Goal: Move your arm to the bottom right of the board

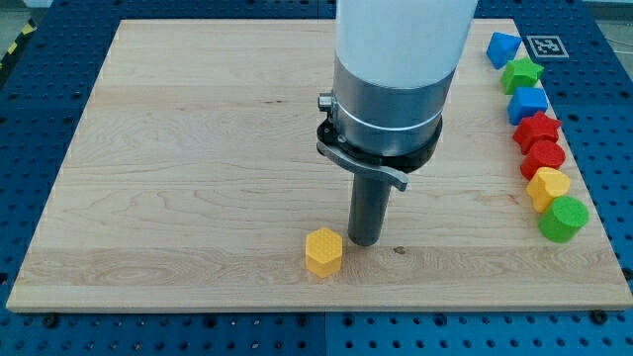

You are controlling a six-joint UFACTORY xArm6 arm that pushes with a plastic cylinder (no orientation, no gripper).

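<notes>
My tip rests on the wooden board a little below its middle. A yellow hexagonal block lies just to the view's left of the tip, a small gap apart. Along the board's right edge stands a column of blocks: a blue one, a green star, a blue cube, a red star, a red block, a yellow block and a green cylinder.
The arm's wide white and grey body rises above the tip and hides part of the board's top middle. A black-and-white marker tag sits at the board's top right corner.
</notes>
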